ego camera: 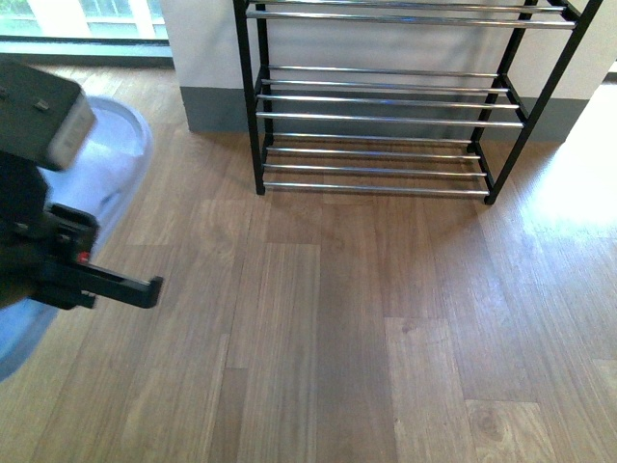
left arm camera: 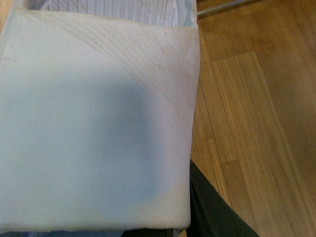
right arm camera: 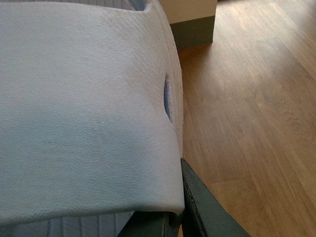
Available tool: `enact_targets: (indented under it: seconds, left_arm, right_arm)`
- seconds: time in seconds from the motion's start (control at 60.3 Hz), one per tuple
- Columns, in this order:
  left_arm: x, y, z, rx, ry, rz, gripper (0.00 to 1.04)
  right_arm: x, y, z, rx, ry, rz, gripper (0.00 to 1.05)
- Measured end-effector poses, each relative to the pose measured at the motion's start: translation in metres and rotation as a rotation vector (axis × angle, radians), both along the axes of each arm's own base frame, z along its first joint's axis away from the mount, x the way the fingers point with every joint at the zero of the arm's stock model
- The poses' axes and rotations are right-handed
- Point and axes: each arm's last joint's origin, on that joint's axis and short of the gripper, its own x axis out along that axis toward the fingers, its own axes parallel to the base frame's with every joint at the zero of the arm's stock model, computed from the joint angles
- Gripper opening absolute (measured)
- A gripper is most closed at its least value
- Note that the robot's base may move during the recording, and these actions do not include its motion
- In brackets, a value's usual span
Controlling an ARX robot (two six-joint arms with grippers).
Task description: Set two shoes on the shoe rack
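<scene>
The black-framed shoe rack (ego camera: 256,116) with chrome bars stands against the far wall in the front view; the tiers that show carry nothing. My left gripper (ego camera: 116,285) is at the left edge, shut on a pale blue slide (ego camera: 108,154) that looks blurred there. In the left wrist view the slide's strap (left arm camera: 94,123) fills most of the picture, with a dark finger (left arm camera: 212,212) beside it. In the right wrist view another pale blue slide (right arm camera: 84,108) fills the picture, gripped beside a dark finger (right arm camera: 205,210). The right arm is out of the front view. The grey sneakers are out of view.
Wooden plank floor (ego camera: 366,328) stretches between me and the rack. A white wall with a grey skirting (ego camera: 212,108) runs behind the rack. A window (ego camera: 87,19) is at the far left. A chrome bar end (left arm camera: 222,9) shows in the left wrist view.
</scene>
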Motion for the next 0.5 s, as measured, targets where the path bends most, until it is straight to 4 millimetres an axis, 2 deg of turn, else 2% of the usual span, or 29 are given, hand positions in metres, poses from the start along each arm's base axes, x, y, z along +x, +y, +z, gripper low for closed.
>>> enact_targets:
  seconds: [0.116,0.282,0.415,0.498]
  left_arm:
    - [-0.029,0.012,0.040,-0.018,-0.066,0.033,0.02]
    - [-0.063,0.025,0.078,-0.047,-0.159,0.078,0.02]
    - [-0.089,0.032,0.095,-0.049,-0.209,0.120,0.02]
    - [-0.096,0.033,0.099,-0.064,-0.231,0.114,0.02]
  right_arm:
    - [0.000,0.000,0.000,0.000,0.000,0.000,0.01]
    - [0.000,0.000,0.000,0.000,0.000,0.000,0.01]
    - [0.000,0.000,0.000,0.000,0.000,0.000,0.01]
    - [0.000,0.000,0.000,0.000,0.000,0.000,0.01]
